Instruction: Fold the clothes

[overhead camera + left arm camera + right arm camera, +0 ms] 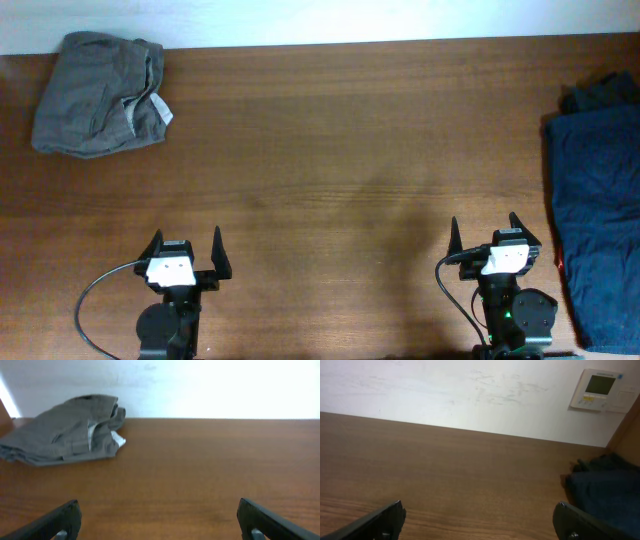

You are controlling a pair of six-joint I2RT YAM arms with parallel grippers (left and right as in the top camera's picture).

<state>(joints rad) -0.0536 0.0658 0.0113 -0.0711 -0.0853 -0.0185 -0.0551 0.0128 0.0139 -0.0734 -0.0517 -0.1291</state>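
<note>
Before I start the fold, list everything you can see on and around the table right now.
grey garment: one, mid-grey, crumpled at the table's far left corner
label: one, white, on the grey garment's right edge
navy clothes: count unclear, dark blue, piled at the right edge
table: one, brown wood, across the view
wall panel: one, white, behind the table, far right
left gripper: one, black, open, near left
right gripper: one, black, open, near right
</note>
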